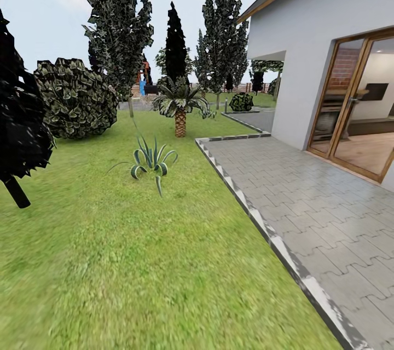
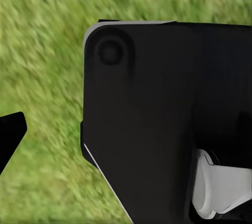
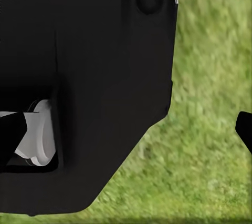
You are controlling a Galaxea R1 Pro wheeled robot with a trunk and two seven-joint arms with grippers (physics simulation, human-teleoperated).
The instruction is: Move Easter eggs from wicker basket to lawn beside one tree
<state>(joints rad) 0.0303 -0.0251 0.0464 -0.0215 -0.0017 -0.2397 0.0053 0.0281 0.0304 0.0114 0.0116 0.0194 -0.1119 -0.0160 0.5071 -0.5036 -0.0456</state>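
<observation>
Whether either set of jaws is parted or holding anything I cannot tell; each wrist view is showing black robot bodywork (image 2: 157,124) over bright green mottled lawn (image 1: 137,262). Ahead, a spiky agave (image 1: 150,161), a short palm (image 1: 179,106) and grey paving (image 1: 323,213) are lying; eggs and basket aren't appearing. Such eggs would probably be handling light, smooth, best gripped across the middle.

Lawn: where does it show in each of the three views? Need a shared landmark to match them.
Head view: the lawn covers the left and lower part, bordered on its right by the grey paved patio.
Left wrist view: lawn behind the black robot body.
Right wrist view: lawn beside the black body.
Shared landmark: the mottled green grass.
</observation>
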